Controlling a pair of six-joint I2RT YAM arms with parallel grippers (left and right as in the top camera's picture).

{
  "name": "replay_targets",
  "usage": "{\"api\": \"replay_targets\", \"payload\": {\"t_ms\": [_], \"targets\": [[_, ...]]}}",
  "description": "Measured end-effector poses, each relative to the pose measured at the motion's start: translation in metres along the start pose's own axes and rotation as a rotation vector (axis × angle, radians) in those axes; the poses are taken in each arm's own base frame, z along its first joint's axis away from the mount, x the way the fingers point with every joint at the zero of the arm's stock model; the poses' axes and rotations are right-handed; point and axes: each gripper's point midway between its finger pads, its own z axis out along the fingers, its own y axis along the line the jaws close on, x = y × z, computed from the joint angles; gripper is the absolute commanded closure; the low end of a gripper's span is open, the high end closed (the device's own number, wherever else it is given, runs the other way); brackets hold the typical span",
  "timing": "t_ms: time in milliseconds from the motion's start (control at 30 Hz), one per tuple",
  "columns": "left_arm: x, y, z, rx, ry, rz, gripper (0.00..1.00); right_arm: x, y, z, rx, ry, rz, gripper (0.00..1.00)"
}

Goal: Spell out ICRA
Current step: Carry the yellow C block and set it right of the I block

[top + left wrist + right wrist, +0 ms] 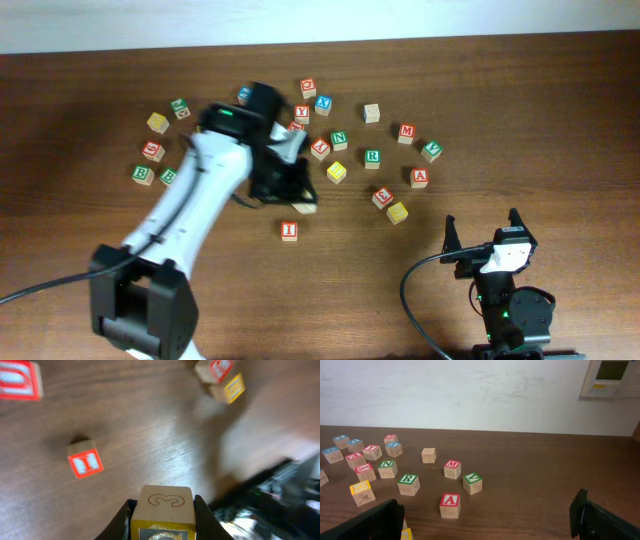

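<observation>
My left gripper (pixel 300 200) (pixel 164 502) is shut on a yellow-faced cube (pixel 305 207) (pixel 163 510), with one finger on each side. Its letter is cut off by the frame edge, so I cannot read it as the C. Just behind and to the left of it, the red I cube (pixel 289 230) (pixel 85 464) lies on the table. Farther right stand the green R cube (pixel 372 156) (pixel 408 480) and the red A cube (pixel 420 177) (pixel 450 501). My right gripper (pixel 483 228) (pixel 487 500) stands open and empty near the front right, with the A cube ahead of it.
Another yellow cube (pixel 337 172) lies left of the R cube, and a red cube (pixel 382 197) touches a yellow one (pixel 397 212). The green N (pixel 339 139), red M (pixel 406 132) and a green cube (pixel 431 150) are nearby. Several more cubes cluster at the left (pixel 152 150).
</observation>
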Motion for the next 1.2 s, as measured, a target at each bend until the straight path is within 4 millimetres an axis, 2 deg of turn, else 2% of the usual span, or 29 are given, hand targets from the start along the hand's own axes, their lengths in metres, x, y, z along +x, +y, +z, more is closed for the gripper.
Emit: {"api": "replay_targets", "payload": {"t_ms": [67,133,300,367,533,667,900,1200], "targets": [[0.004,-0.005,0.013,-0.159,-0.027,-0.029,0.78,0.0,0.0,0.0,0.0,0.0,0.0,0.02],[0.005,-0.006,0.017,-0.266,-0.073,-0.068,0.78,0.0,0.0,0.0,0.0,0.0,0.0,0.02],[0.005,-0.017,0.023,-0.418,-0.188,-0.087,0.77,0.0,0.0,0.0,0.0,0.0,-0.001,0.02],[0.002,-0.021,0.027,-0.432,-0.227,-0.084,0.75,0.0,0.0,0.0,0.0,0.0,-0.001,0.02],[0.001,0.0,0.048,-0.461,-0.251,-0.135,0.74,0.0,0.0,0.0,0.0,0.0,0.0,0.02],[0.0,0.004,0.066,-0.432,-0.257,-0.139,0.75,0.0,0.0,0.0,0.0,0.0,0.0,0.02],[0.015,0.026,0.098,-0.433,-0.232,-0.145,0.74,0.0,0.0,0.0,0.0,0.0,0.001,0.02],[0.021,0.038,0.115,-0.432,-0.237,-0.145,0.73,0.0,0.0,0.0,0.0,0.0,0.0,0.02]]}}
